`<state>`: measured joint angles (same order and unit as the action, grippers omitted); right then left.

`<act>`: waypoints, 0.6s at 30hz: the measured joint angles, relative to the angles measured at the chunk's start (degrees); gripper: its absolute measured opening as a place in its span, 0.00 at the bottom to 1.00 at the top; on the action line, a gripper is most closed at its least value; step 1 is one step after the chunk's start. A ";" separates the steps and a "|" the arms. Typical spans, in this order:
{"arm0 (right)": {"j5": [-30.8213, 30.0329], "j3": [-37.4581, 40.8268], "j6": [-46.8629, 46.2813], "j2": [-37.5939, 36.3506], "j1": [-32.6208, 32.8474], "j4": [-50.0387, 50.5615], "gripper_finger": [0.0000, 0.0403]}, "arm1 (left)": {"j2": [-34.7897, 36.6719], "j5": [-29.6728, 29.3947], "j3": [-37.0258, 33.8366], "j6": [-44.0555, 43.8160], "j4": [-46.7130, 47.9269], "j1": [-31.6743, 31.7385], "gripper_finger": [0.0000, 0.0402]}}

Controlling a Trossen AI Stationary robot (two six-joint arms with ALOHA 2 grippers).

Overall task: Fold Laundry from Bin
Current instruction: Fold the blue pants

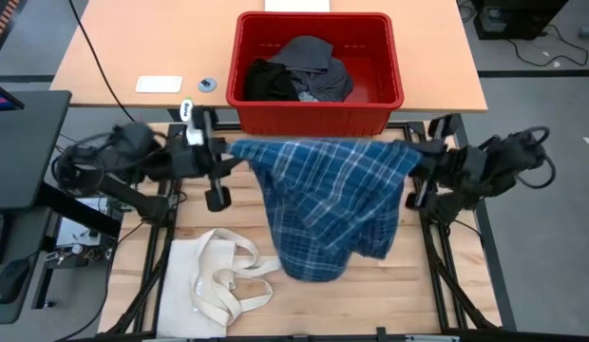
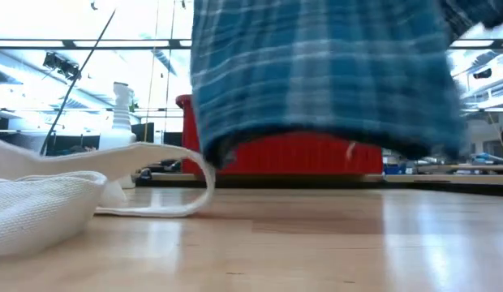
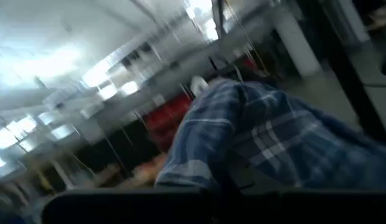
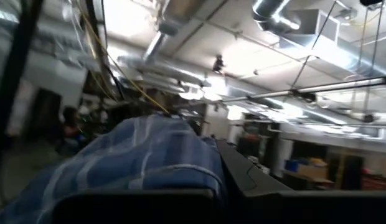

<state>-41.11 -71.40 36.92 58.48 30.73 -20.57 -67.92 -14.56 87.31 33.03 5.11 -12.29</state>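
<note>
High view shows the blue plaid shirt [image 1: 328,204] stretched between the left hand [image 1: 226,150] and right hand [image 1: 410,152], each clamped on an upper corner, so lowering it evenly onto the surface [image 1: 408,294] should keep it flat, while beyond both hands the bin [image 1: 315,112] holds dark garments [image 1: 296,78].

The blue plaid shirt [image 1: 328,204] is soft woven cloth, matt, hanging in loose folds. The bin [image 1: 315,114] is red moulded plastic with a slight sheen and slotted walls. The dark garments [image 1: 299,71] inside look like limp matt fabric. The tote bag [image 1: 214,285] is coarse cream canvas. The table [image 1: 370,294] is pale smooth wood with a soft gloss.
</note>
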 joint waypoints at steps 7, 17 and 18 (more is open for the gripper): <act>-5.20 -10.83 7.68 6.94 -1.89 5.94 0.02 | -10.95 0.62 13.48 2.12 15.25 0.85 0.03; -4.79 -17.01 12.97 10.62 -3.54 7.75 0.02 | -12.97 -0.92 15.87 1.13 13.79 2.53 0.03; -2.65 -17.14 13.23 10.24 -3.51 7.60 0.02 | -12.53 2.03 15.97 0.97 14.78 2.54 0.03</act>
<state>-43.75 -88.54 50.16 68.72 27.22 -12.96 -80.45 -12.53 103.28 34.00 19.90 -9.76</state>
